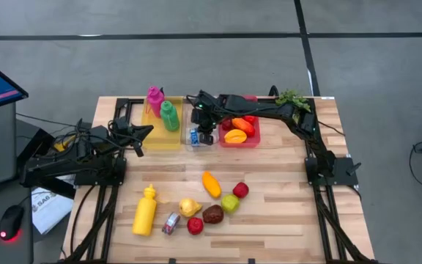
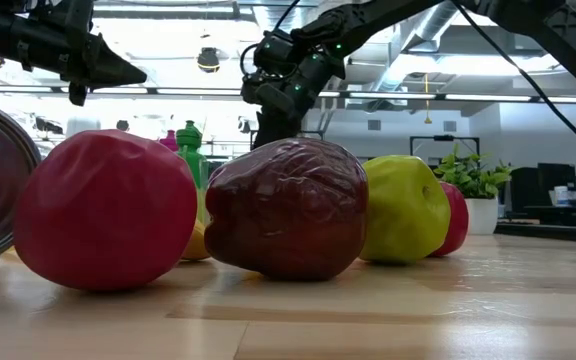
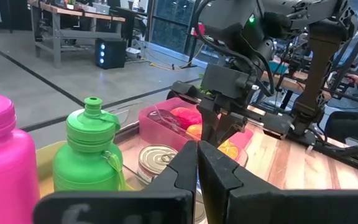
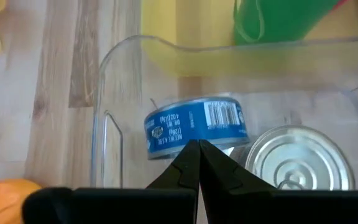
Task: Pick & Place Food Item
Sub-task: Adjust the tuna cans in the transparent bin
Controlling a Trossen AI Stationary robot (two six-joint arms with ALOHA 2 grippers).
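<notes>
The right gripper [image 1: 205, 136], jaws clenched and empty, hangs over the clear bin [image 1: 197, 126]; left arm waits.

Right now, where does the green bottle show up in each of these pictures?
High view: green bottle in the yellow bin, beside the pink bottle.
Low view: its cap peeks behind the red fruit.
Left wrist view: lower left.
Right wrist view: top edge.
Shared landmark: the yellow bin.

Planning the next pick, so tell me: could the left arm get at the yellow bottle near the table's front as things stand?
Probably yes. The yellow bottle lies on open wood on the left arm's side, nothing stacked on it; only a small can lies beside it. The left gripper is shut, empty, and would need to open first.
</notes>
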